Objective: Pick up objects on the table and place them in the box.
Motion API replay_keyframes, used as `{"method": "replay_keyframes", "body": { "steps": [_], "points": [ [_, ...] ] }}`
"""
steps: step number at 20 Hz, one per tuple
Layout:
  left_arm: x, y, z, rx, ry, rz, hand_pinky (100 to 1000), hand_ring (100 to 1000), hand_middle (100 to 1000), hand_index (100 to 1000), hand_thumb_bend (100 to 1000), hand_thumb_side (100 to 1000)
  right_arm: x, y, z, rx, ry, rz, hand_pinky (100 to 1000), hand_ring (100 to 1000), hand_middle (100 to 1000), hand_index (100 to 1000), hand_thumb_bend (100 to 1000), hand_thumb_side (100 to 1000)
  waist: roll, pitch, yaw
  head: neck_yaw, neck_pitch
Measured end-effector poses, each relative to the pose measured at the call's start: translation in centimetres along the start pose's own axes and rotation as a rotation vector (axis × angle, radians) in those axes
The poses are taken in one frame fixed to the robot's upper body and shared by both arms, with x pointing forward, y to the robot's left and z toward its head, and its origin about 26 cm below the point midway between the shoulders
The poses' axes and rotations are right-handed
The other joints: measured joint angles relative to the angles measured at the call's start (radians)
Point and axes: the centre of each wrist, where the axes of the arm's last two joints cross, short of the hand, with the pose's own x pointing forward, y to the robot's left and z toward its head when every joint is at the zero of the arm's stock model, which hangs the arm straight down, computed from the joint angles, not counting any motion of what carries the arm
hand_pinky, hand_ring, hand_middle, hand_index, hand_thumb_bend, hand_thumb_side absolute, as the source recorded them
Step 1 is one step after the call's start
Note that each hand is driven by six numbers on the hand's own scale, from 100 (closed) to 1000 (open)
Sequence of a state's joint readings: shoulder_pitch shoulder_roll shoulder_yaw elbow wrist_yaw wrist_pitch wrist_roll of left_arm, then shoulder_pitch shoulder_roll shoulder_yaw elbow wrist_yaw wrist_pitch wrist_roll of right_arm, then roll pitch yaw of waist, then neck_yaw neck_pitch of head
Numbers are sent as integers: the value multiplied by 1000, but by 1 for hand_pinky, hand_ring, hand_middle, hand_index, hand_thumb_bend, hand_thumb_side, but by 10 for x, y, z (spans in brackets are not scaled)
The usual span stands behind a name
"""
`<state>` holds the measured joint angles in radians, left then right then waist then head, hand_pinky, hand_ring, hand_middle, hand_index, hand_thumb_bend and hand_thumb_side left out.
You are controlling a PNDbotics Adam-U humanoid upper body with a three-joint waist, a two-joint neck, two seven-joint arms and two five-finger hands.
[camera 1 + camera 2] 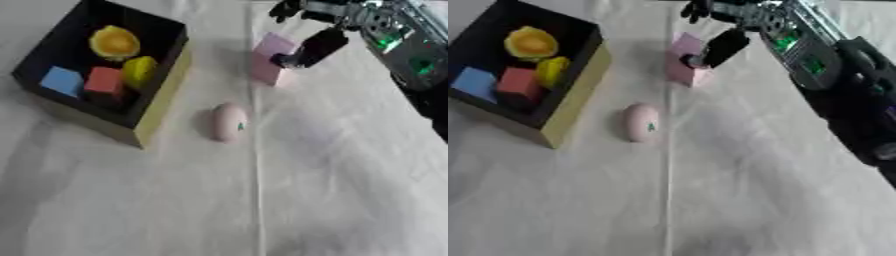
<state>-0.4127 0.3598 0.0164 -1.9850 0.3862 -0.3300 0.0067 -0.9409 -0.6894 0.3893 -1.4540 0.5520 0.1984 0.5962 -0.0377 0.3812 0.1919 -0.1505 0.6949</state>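
Note:
A pink block (269,64) stands on the white cloth at the top middle. My right hand (346,15) reaches in from the upper right. Its black thumb (317,46) lies against the block's right side, while its fingers (285,10) hang just beyond the block's top without closing on it. A pink egg-shaped thing (230,122) lies alone in the middle of the cloth. The black box (163,95) with a yellowish outer wall sits at the upper left. It holds an orange round piece (115,42), a yellow piece (140,70), a red cube (105,81) and a blue cube (61,80). My left hand does not show.
My right forearm (811,60), with green-lit electronics, runs down the right side of the view. A crease in the cloth (256,190) runs top to bottom past the egg-shaped thing. Bare cloth fills the whole lower half.

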Motion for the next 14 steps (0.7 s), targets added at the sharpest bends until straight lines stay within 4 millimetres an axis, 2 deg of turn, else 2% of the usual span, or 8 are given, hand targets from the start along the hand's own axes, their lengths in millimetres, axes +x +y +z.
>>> {"method": "replay_keyframes", "body": {
  "steps": [14],
  "points": [
    [0,-1,0,3,-3,6,717,708,657,798,409,495,-7,14,-9,25,50,15,909,951,850,945,334,469,-1,1,5,0,0]
  ]
}}
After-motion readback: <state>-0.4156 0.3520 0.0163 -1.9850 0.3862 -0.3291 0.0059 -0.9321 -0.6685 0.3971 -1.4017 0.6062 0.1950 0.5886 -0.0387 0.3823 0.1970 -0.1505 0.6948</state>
